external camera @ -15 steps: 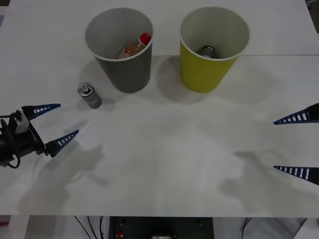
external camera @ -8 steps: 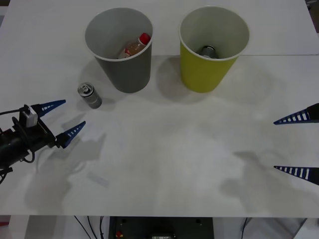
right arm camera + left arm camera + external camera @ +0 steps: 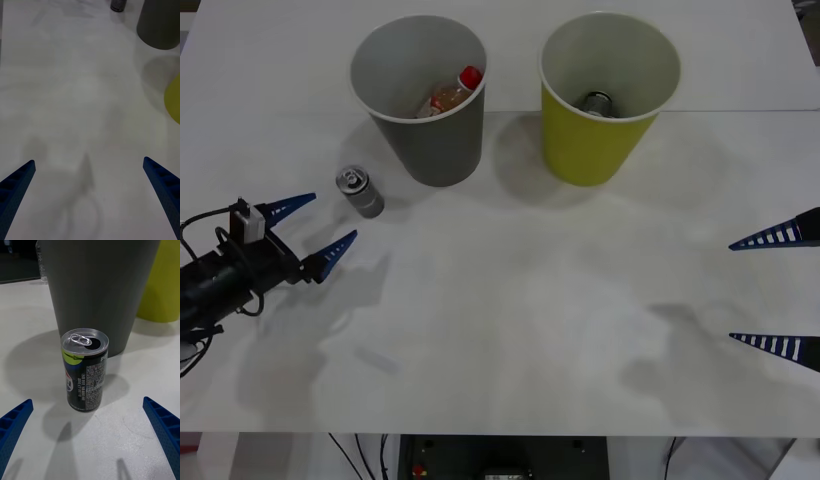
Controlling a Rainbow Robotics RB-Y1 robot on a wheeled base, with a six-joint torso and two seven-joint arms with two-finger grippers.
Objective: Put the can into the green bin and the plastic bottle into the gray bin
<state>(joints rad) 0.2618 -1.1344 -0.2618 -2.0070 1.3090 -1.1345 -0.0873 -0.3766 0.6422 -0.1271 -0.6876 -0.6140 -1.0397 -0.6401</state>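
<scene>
Left gripper (image 3: 322,226): fingers spread, can (image 3: 360,192) upright just ahead, untouched | gray bin (image 3: 425,100) beyond | right gripper (image 3: 775,290): spread, parked.

You are looking down on a white matte worktop (image 3: 510,300) that fills nearly the whole front view. A thin seam (image 3: 740,110) runs across its far part, where two panels meet. Soft, blurred shadows (image 3: 670,350) lie on the near surface, so the light falls from above and is diffuse. Below the near edge you can see a dark unit (image 3: 500,458) with cables (image 3: 365,450) hanging beside it. The left wrist view shows a dark strip of room (image 3: 18,262) beyond the worktop's far edge.
</scene>
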